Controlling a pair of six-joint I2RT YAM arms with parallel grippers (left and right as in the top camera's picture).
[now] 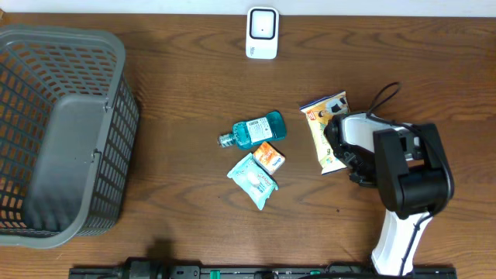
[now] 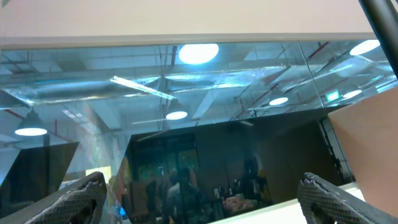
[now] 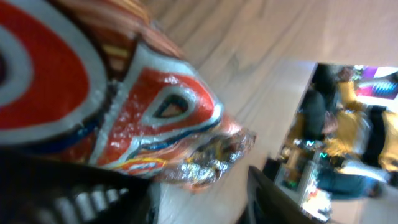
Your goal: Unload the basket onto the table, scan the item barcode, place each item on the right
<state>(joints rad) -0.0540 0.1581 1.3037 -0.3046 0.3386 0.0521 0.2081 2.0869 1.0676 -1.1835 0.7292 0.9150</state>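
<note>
A brown wooden table (image 1: 178,62) with a strong grain fills the overhead view, and a pale wall (image 1: 387,6) runs along its far edge. In the left wrist view a wide glass window (image 2: 249,93) under a pale band (image 2: 186,22) shows round ceiling lights (image 2: 198,53), with a dim room below them.

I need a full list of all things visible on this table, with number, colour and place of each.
table: one, brown wood.
basket: one, grey, left end of table.
scanner: one, white, far edge, middle.
bottle: one, blue-green, centre, lying on its side.
small box: one, orange, beside the bottle, nearer side.
pouch: one, pale green and white, beside the small box.
snack packets: two, one orange, white and yellow, right of bottle, the other red, right of that one.
right gripper: one, black, at the red snack packet.
left gripper: one, black, open, facing a window.
</note>
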